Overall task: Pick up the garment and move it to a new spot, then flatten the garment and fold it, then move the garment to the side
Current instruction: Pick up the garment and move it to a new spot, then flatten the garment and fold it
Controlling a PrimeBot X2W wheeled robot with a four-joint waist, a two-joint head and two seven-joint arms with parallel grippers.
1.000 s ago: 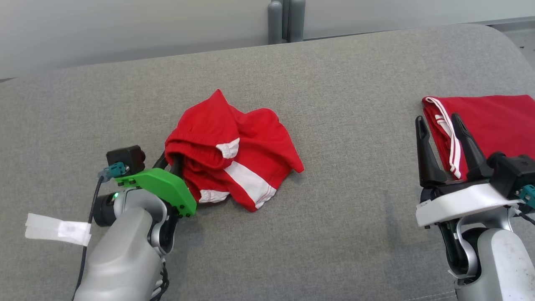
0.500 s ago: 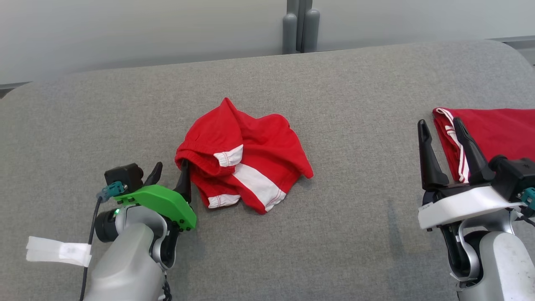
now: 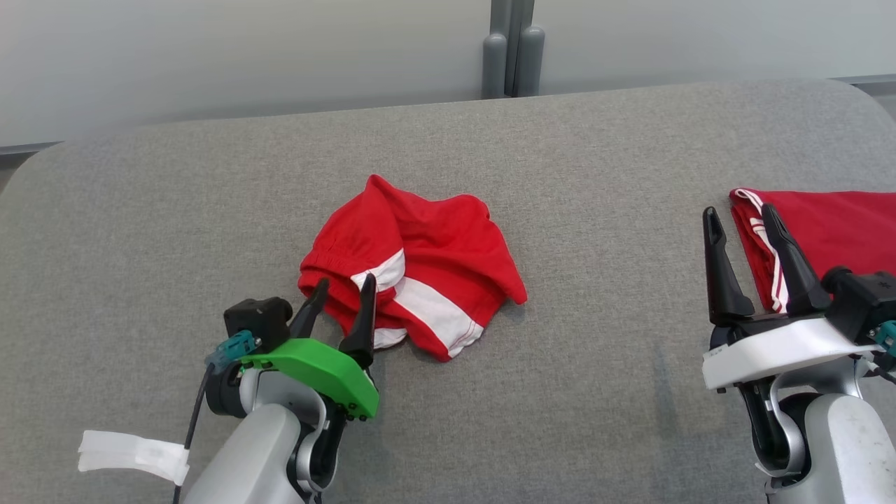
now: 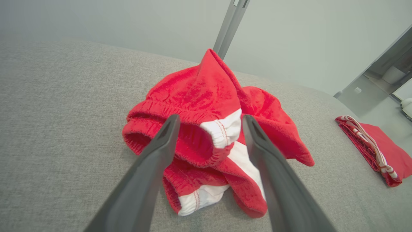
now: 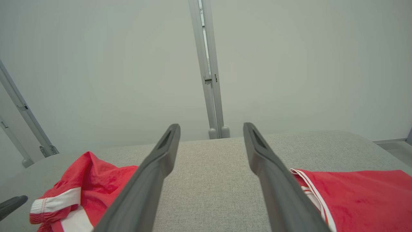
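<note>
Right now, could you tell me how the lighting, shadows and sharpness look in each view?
Head view: soft, even light, no glare; the crumpled garment casts a faint shadow on the grey cushion. Left wrist view: the left tool looms slightly soft, garment sharp. Right wrist view: wide-angle lens tilts the side posts.

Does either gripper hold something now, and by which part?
Nothing is held. The left gripper stands open at the waistband edge of the crumpled red garment; the right gripper is open too, apart from it.

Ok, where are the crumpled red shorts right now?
Head view: the crumpled red shorts lie centred on the grey cushion, just beyond the open left gripper, well left of the folded red garment.
</note>
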